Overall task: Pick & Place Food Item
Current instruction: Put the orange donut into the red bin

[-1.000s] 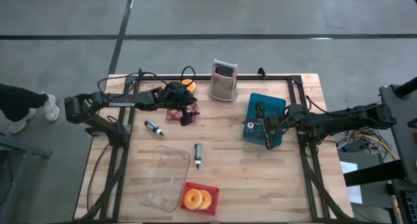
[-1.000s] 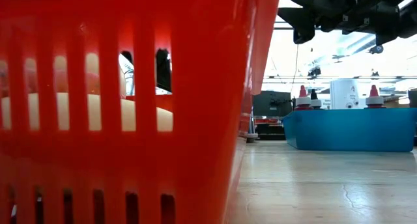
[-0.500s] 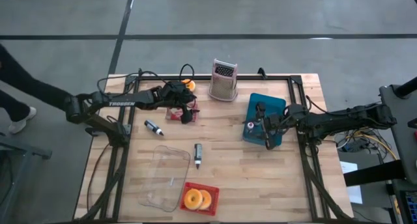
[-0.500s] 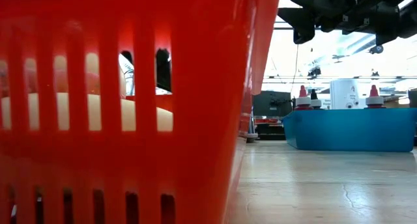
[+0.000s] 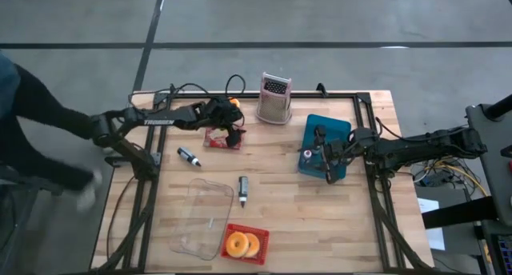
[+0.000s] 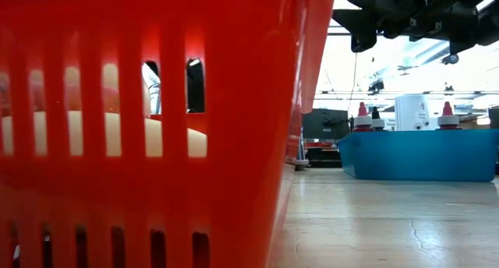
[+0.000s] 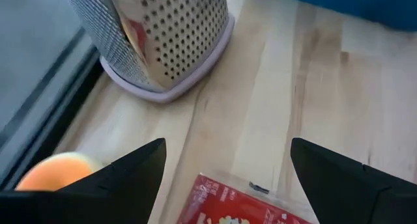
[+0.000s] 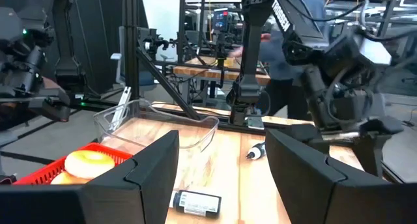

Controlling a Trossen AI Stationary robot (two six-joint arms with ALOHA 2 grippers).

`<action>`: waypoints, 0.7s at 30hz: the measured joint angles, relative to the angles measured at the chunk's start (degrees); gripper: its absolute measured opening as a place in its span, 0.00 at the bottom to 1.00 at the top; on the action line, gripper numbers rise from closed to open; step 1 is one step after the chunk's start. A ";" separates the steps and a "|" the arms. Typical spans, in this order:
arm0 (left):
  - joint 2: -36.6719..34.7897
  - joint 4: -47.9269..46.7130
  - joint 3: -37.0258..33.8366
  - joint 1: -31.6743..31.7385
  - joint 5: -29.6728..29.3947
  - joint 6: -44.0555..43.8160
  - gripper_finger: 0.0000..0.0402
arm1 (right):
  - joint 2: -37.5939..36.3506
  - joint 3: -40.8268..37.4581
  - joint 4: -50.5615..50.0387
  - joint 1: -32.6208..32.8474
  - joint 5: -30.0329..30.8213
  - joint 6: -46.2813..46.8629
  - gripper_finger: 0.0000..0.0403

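A red snack packet [image 5: 220, 137] lies flat on the table, with a doughnut [image 5: 232, 105] beyond it by the far rail. My left gripper [image 5: 233, 129] hovers open just above the packet's far right corner, and its fingers touch nothing. The left wrist view shows that gripper [image 7: 227, 146] with the packet [image 7: 241, 201] low between the fingers and the doughnut [image 7: 55, 172] off to one side. My right gripper [image 5: 329, 165] waits open over the blue tray [image 5: 336, 135]. A red basket [image 5: 244, 245] holding two doughnuts stands at the near edge.
A metal grater [image 5: 274, 97] stands at the far edge, right of the doughnut. Two markers [image 5: 189, 156] [image 5: 242, 189] and a clear plastic container [image 5: 204, 219] lie mid-table. Small bottles stand in the blue tray. A person [image 5: 32, 123] moves past the table's left side.
My left gripper has moved toward the table's far edge and a little right, off the middle of the red packet toward the doughnut and grater, staying open. More of the packet now shows. The person at the left has walked nearer.
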 joint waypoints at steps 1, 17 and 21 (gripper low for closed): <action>0.95 -1.89 1.43 0.04 -0.33 0.02 0.83 | 0.00 0.00 0.04 0.00 0.00 0.02 0.56; 12.66 -26.61 23.10 3.79 -9.80 -2.72 0.83 | -0.09 0.00 -0.09 0.04 -0.11 0.49 0.56; 15.01 -30.46 26.41 5.54 -9.78 -5.23 0.83 | -0.07 0.00 -0.18 0.04 -0.13 0.36 0.56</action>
